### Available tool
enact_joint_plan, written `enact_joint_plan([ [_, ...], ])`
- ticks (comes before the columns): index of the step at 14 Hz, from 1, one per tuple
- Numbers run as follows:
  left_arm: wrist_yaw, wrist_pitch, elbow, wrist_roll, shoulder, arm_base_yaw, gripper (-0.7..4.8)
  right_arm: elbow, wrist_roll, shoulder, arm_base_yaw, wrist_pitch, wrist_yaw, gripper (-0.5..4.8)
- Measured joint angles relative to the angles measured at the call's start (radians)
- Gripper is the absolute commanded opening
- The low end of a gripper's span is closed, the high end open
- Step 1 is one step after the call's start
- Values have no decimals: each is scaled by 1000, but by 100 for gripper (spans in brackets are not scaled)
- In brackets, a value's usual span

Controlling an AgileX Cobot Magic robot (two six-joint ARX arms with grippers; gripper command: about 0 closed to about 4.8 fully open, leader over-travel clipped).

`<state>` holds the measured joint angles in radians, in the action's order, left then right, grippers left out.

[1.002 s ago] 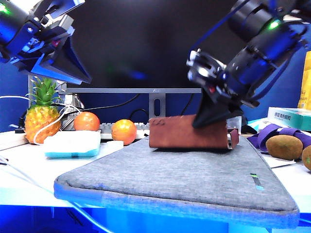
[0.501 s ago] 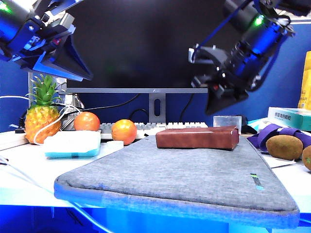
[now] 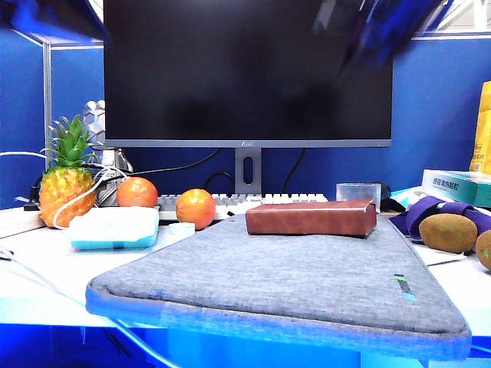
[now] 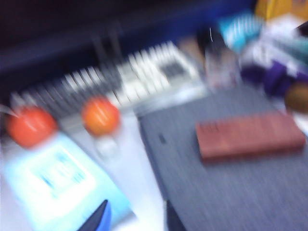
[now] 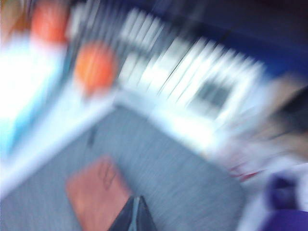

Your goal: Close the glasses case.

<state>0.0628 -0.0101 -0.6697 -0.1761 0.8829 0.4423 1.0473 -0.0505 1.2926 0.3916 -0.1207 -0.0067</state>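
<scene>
Both grippers have lifted clear: left gripper [image 4: 134, 219] parted, right gripper [image 5: 134, 216] pinched together, empty. Glasses case [image 3: 311, 218] lies flat, flap down on grey mat [image 3: 291, 284]; task appears complete.

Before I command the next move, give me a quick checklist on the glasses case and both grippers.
1. Glasses case flap down: ok, it looks closed and lies flat.
2. Case seated on the grey mat: ok.
3. Left gripper clear of the case: ok, raised well above the table; jaw state: partly open.
4. Right gripper clear of the case: ok, lifted above it; jaw state: closed, empty.
5. Flap fully latched: cannot tell.
6. Oranges off the mat: ok.
</scene>
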Motion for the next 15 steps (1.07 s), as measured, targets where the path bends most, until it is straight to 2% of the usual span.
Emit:
enact_joint_plan([
  [1,-3,26,0,-8,-35,-3,153,-33,41,-100,-12,7,13,-4],
  [3,-16,99,0,-11,-72,-14,153,-111,50,-222,-11,-6,14,-4],
  [6,-23,208,2,-34,-150,-30,153,-225,68,-421,-12,-66,77,-4],
  [9,-27,277,85,-11,-370,-48,153,-380,161,-684,-11,-132,99,-4],
  [11,-40,350,171,40,-531,-48,152,-483,294,-832,1,-137,100,-4],
  [13,-92,388,187,107,-603,-49,152,-560,362,-883,23,-120,99,-4],
  [15,-130,370,185,253,-626,-49,152,-656,392,-938,64,-124,99,-4],
])
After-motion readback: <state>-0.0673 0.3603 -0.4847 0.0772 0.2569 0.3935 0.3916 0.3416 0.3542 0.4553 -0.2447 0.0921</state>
